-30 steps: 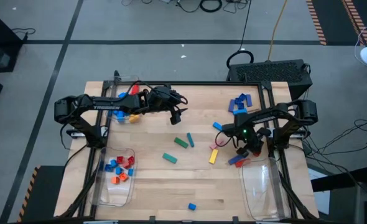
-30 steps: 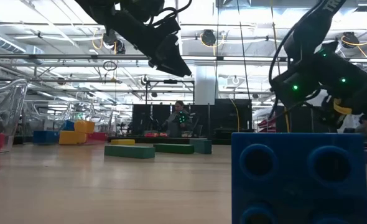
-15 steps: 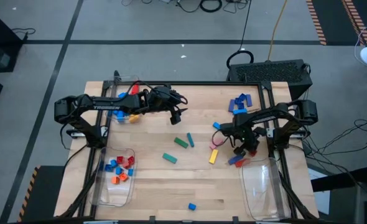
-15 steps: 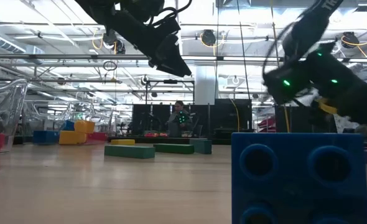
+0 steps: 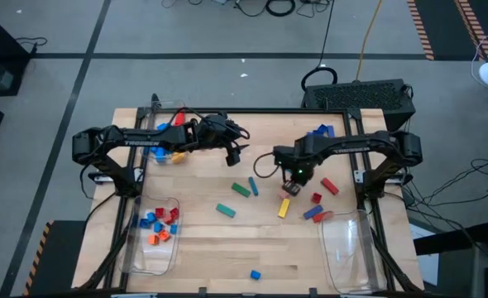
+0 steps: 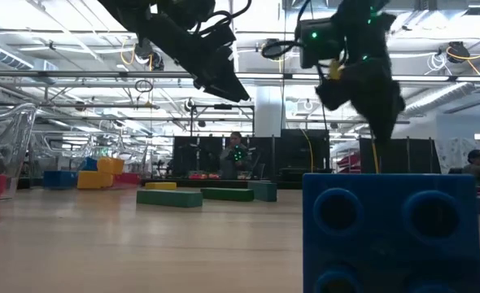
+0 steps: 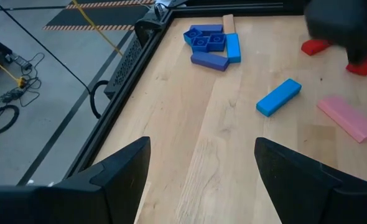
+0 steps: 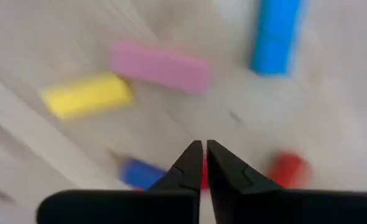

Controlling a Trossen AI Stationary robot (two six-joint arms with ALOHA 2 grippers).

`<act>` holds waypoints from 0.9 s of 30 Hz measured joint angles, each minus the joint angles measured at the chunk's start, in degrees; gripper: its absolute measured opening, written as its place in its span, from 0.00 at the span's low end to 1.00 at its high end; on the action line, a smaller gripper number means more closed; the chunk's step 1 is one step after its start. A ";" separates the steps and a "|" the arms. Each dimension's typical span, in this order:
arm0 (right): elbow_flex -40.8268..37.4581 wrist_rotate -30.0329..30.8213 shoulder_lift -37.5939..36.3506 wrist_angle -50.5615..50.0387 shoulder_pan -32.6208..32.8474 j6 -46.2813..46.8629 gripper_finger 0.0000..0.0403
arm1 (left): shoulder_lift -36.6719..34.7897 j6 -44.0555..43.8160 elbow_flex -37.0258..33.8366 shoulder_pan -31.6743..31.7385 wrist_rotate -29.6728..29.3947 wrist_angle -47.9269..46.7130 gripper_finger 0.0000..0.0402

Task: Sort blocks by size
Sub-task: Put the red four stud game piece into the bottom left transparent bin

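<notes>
Loose blocks lie flat on the wooden table: two green bars (image 5: 241, 189) (image 5: 226, 210), a yellow bar (image 5: 283, 207), red blocks (image 5: 330, 185) and a blue cluster (image 5: 320, 132) at the far edge. My right gripper (image 5: 291, 187) is shut and empty, above the table's middle right. Its wrist view (image 8: 203, 149) shows a pink bar (image 8: 160, 67), a yellow bar (image 8: 87, 94) and a blue bar (image 8: 277, 37) beneath and ahead of it. My left gripper (image 5: 237, 154) hangs open and empty above the far middle; it also shows in its wrist view (image 7: 202, 168).
A clear bin (image 5: 155, 236) at the near left holds small blue, red and orange blocks. Another bin (image 5: 166, 131) stands at the far left, and a clear bin (image 5: 347, 248) at the near right. One blue block (image 6: 390, 232) lies by the near edge, right in front of the low camera.
My right gripper has gone from beside the near right bin toward the table's left, and now stands over the pink and yellow bars. Its move is fast and blurs the wrist view. The red blocks it was over now show uncovered.
</notes>
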 joint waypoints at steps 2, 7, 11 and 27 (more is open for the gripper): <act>1.60 3.43 -0.02 -6.24 0.63 -2.06 0.05 | 0.00 0.00 0.00 0.00 0.00 -0.01 0.72; -0.55 3.91 -0.02 -9.43 1.93 -4.81 0.21 | 0.00 0.00 0.00 0.00 0.00 0.14 0.72; -4.76 2.94 2.17 -6.96 2.33 -4.60 0.40 | 0.00 0.00 0.00 -0.02 0.00 0.18 0.72; -11.98 -4.48 5.80 0.93 2.89 -7.60 0.72 | 0.00 0.02 0.00 0.00 0.00 -0.02 0.72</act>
